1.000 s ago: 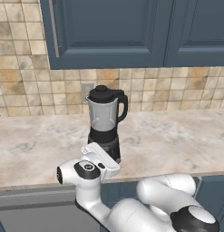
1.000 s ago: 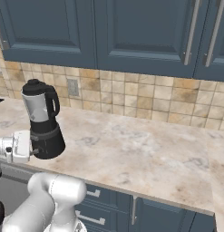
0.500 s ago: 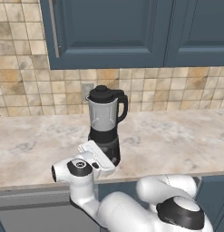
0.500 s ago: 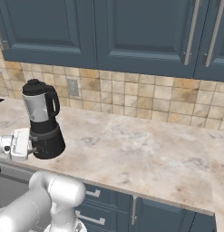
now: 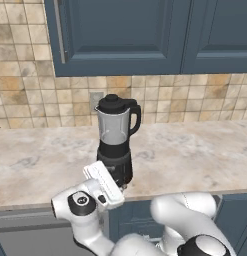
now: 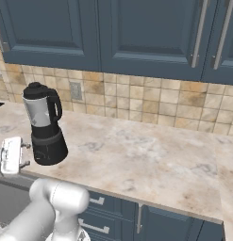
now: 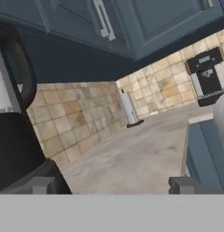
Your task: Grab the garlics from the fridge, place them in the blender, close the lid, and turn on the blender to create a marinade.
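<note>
Claw (image 7: 111, 186): jaws spread wide, nothing between them, positioned low at the front of the blender (image 5: 116, 140), just beside its black base. That placement fits working the front dial, which is judged the step in hand. The blender stands upright near the front edge of the tabletop (image 5: 195, 155), with the lid (image 5: 113, 101) seated on the jar, consistent with loading being complete. No garlics can be made out through the jar wall. The tiled wall (image 6: 137, 101) stands behind.
</note>
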Available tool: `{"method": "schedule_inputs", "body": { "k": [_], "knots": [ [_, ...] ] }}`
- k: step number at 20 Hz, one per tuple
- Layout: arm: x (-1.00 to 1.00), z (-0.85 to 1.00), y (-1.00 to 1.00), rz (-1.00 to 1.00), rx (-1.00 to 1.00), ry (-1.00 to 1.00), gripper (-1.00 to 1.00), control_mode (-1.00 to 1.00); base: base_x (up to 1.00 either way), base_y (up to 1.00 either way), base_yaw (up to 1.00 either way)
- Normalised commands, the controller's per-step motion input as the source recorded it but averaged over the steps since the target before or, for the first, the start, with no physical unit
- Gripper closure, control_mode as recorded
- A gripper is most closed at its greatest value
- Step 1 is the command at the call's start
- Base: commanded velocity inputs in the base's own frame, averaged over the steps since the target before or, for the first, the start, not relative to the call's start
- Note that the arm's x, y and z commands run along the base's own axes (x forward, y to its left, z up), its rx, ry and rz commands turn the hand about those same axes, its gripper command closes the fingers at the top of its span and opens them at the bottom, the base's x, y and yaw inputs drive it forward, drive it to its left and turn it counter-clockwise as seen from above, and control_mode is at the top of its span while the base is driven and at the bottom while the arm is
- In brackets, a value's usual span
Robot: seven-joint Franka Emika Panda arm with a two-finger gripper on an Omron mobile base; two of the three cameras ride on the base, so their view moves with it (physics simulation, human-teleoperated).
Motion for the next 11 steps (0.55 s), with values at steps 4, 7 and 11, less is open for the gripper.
{"method": "schedule_inputs", "body": {
  "k": [4,7,11],
  "knots": [
    [-0.91,0.37,-0.03,0.00,0.06,-0.27,-1.00,-1.00,0.00,0.00,0.00],
    [-0.88,0.58,-0.06,0.00,0.04,-0.28,-1.00,-1.00,0.00,0.00,0.00],
    [-0.62,0.80,-0.16,0.00,0.00,-0.25,-1.00,-1.00,0.00,0.00,0.00]
  ]
}}
